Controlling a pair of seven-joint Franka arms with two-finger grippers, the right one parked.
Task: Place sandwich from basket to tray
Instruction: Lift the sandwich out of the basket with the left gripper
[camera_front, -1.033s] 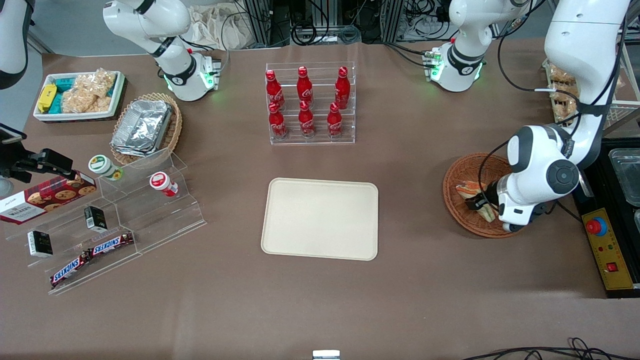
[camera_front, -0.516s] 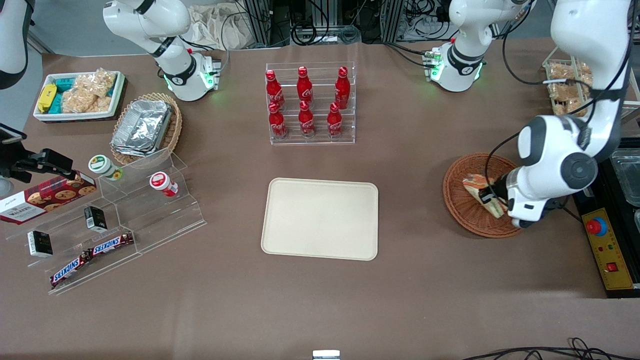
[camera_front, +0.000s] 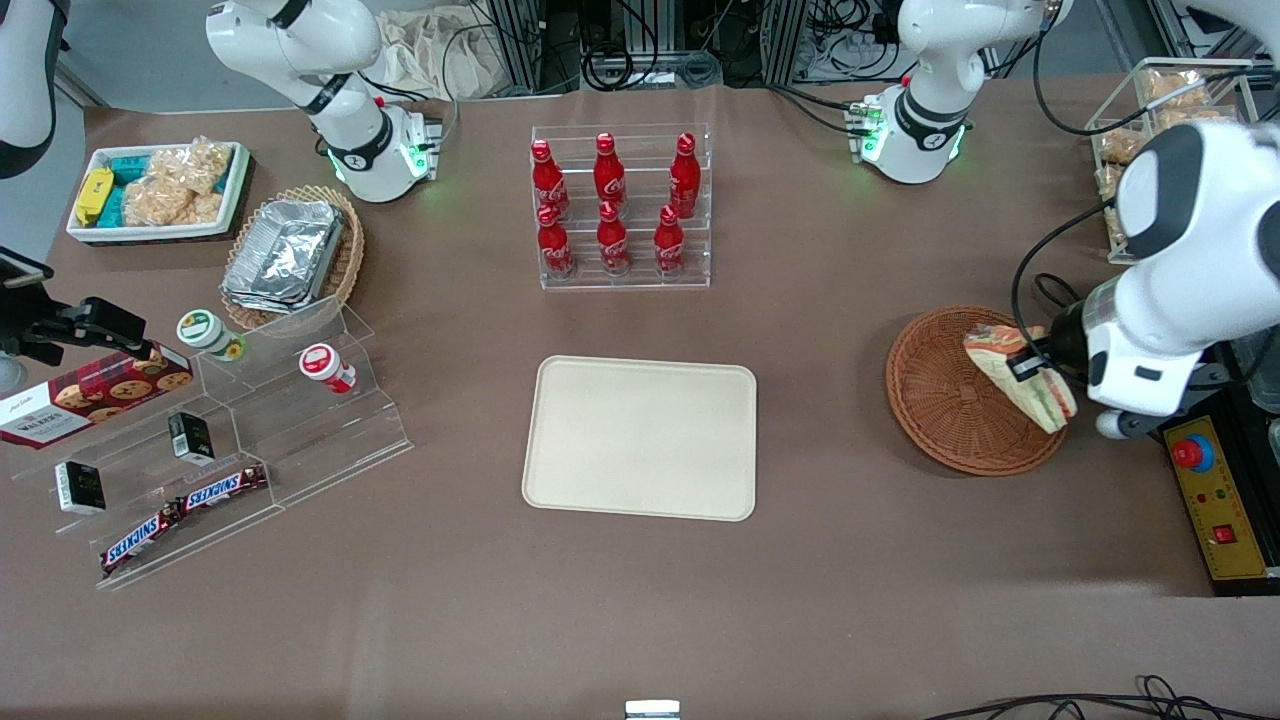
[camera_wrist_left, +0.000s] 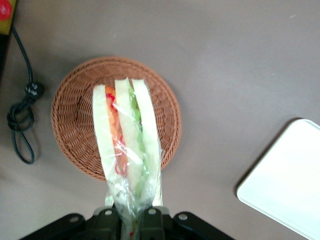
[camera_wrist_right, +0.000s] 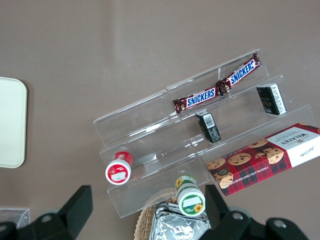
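Note:
The sandwich (camera_front: 1022, 378), a clear-wrapped wedge with green, orange and pink layers, hangs in the air above the basket's edge nearest the working arm. My left gripper (camera_front: 1036, 366) is shut on its wrapped end. In the left wrist view the sandwich (camera_wrist_left: 128, 145) sticks out from the gripper (camera_wrist_left: 132, 221), with the round reddish-brown wicker basket (camera_wrist_left: 72, 117) below it, holding nothing else. The basket (camera_front: 940, 405) sits toward the working arm's end of the table. The cream-beige tray (camera_front: 640, 437) lies bare at the table's middle, and its corner (camera_wrist_left: 287, 192) shows in the wrist view.
A clear rack of red cola bottles (camera_front: 620, 205) stands farther from the front camera than the tray. A yellow control box with a red button (camera_front: 1215, 495) and a black cable (camera_wrist_left: 22, 132) lie beside the basket. An acrylic stepped stand (camera_front: 250, 440) with snacks sits toward the parked arm's end.
The gripper has risen out of the basket with the sandwich in it. It has also shifted a little toward the working arm's end of the table.

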